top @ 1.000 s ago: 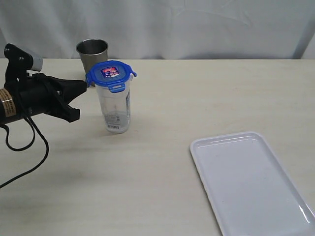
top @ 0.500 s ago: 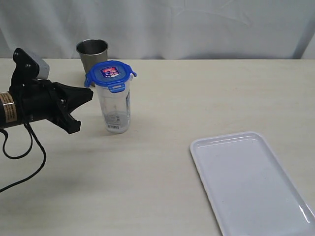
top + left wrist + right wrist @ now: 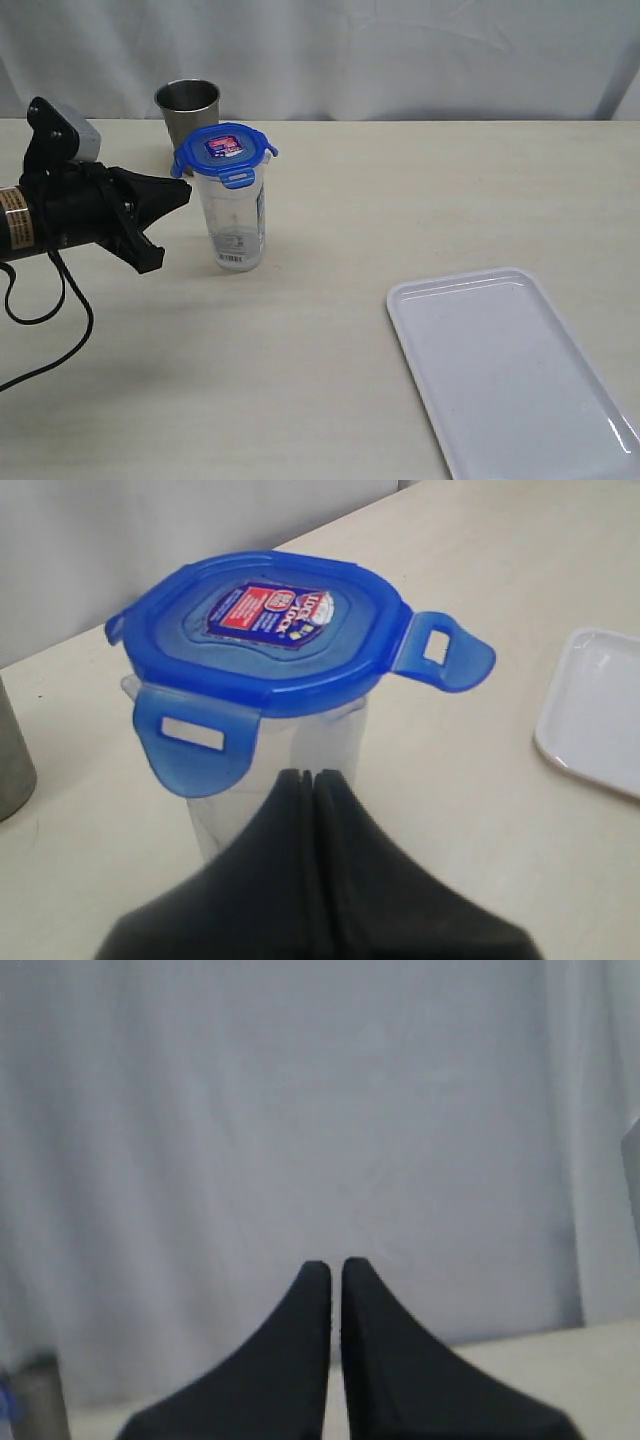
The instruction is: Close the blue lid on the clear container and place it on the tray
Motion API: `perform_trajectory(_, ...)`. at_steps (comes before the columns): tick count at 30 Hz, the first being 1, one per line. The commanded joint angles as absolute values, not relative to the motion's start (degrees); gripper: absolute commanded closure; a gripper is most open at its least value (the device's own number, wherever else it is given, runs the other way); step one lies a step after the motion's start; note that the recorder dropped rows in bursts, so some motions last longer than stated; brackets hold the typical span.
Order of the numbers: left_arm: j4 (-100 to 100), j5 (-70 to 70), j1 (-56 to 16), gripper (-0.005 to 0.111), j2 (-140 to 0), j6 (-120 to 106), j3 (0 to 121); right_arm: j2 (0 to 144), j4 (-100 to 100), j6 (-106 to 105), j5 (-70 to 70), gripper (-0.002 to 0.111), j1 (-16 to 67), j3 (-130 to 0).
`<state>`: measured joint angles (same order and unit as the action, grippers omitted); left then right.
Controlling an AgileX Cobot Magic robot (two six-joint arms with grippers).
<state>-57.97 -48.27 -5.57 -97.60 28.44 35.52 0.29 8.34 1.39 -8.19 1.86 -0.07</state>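
Exterior view: the clear container (image 3: 238, 225) stands upright on the table (image 3: 400, 200), well apart from the white tray (image 3: 510, 370). The blue lid (image 3: 224, 150) rests on its rim, and a steel cup (image 3: 187, 105) stands just behind. The left gripper (image 3: 184, 193), jaws pressed together, points at the container's upper wall just below the lid; I cannot tell whether it touches.

Left wrist view: the left gripper (image 3: 312, 780) holds nothing, its jaws closed. The lid (image 3: 270, 630) sits on the container (image 3: 348, 735) with two tabs flared outward. A tray corner (image 3: 600, 710) shows beyond.

Right wrist view: the right gripper (image 3: 335, 1272) is closed and empty, facing a white curtain (image 3: 320, 1110).
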Motion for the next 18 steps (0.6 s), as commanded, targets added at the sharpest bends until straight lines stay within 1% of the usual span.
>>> perform_trajectory(1, -57.9, -50.2, -6.1, 0.107, -97.8, 28.3, 35.7, 0.0, 8.7, 10.5, -8.6, 0.104, 1.5, -2.8)
perform_trajectory(2, -57.9, -50.2, -6.1, 0.107, -97.8, 28.3, 35.7, 0.0, 7.8, 12.5, -6.7, 0.104, 1.5, -4.4)
perform_trajectory(5, -57.9, -50.1, -6.1, 0.107, -97.8, 28.3, 35.7, 5.9, 7.8, 14.2, -1.8, 0.104, 1.5, -9.6)
perform_trajectory(7, -57.9, -50.1, -6.1, 0.107, -97.8, 28.3, 35.7, 12.7, 7.9, 14.1, 3.8, 0.104, 2.9, -15.0)
perform_trajectory(11, -57.9, -50.1, -6.1, 0.107, -97.8, 27.9, 35.7, 31.2, 10.2, 5.6, 12.8, 0.104, 11.1, -26.8)
perform_trajectory(13, -57.9, -50.1, -6.1, 0.107, -97.8, 27.7, 35.7, 42.0, 12.2, -0.7, 17.5, 0.104, 16.6, -34.3)
perform_trajectory(15, -57.9, -50.1, -6.1, 0.107, -97.8, 27.4, 35.7, 51.4, 12.2, -3.8, 19.8, 0.104, 20.2, -41.8)
perform_trajectory(18, -58.1, -50.0, -6.1, 0.107, -97.8, 27.2, 35.7, 64.8, 12.2, -9.1, 23.2, 0.104, 20.5, -52.3)
